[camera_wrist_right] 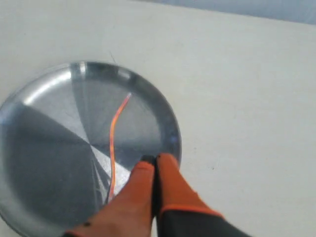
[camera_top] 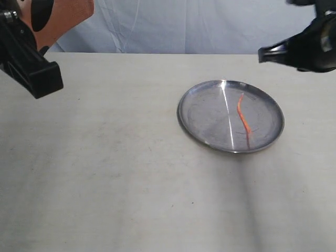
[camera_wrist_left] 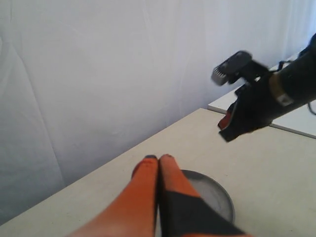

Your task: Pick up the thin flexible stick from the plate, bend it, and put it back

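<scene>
The thin orange-red stick (camera_top: pixel 243 119) lies slightly wavy inside the round silver plate (camera_top: pixel 197 121), right of a white glare streak. In the right wrist view the stick (camera_wrist_right: pixel 114 143) runs across the plate (camera_wrist_right: pixel 44 148), beside and below my right gripper (camera_wrist_right: pixel 155 160), whose orange fingers are pressed together on nothing, high above the plate's rim. My left gripper (camera_wrist_left: pixel 158 159) is shut and empty too, raised well to the left of the plate (camera_wrist_left: pixel 217 192). In the exterior view only the arm bodies show, at the top corners.
The plate stands on a pale table (camera_top: pixel 105 173) with a white cloth backdrop (camera_top: pixel 184 23) behind. The right arm (camera_wrist_left: pixel 261 94) hangs in the air across from the left wrist camera. A second pale surface (camera_wrist_left: pixel 296 116) lies beyond it.
</scene>
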Motion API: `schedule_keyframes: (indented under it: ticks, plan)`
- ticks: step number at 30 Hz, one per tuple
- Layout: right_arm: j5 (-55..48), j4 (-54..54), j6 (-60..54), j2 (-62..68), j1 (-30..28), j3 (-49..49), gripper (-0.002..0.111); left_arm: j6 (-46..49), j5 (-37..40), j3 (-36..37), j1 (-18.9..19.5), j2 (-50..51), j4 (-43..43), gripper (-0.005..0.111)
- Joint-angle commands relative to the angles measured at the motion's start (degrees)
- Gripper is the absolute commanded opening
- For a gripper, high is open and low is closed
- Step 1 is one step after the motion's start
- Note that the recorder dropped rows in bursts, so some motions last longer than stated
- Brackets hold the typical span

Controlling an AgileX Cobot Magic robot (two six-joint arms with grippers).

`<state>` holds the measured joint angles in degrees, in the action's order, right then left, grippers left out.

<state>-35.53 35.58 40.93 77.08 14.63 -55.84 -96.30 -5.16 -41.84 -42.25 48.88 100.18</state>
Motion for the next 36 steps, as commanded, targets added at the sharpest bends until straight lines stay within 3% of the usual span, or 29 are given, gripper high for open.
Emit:
schedule_keyframes:
  ticks: [1,19,24,28,36]
  plan:
    - [-6.99,-3.90,-0.51,-11.01,-0.19,0.94,0.000,-0.44,0.60,0.06,-0.11,-0.55,-0.24,0.000]
    - [-10.00,-4.67,0.14,-29.69,-0.19,0.94,0.000,-0.44,0.38,0.06,-0.11,-0.55,-0.24,0.000]
    - [-7.95,-13.87,1.12,-37.35,-0.64,3.09,0.000,-0.44,0.38,0.06,-0.11,-0.55,-0.24,0.000]
    - [1.69,-21.65,1.01,-45.97,-4.23,14.84,0.000,-0.44,0.38,0.06,-0.11,-0.55,-0.24,0.000]
    - [36.46,-25.80,-0.05,-65.66,-11.35,46.38,0.000,-0.44,0.26,0.06,-0.11,-0.55,-0.24,0.000]
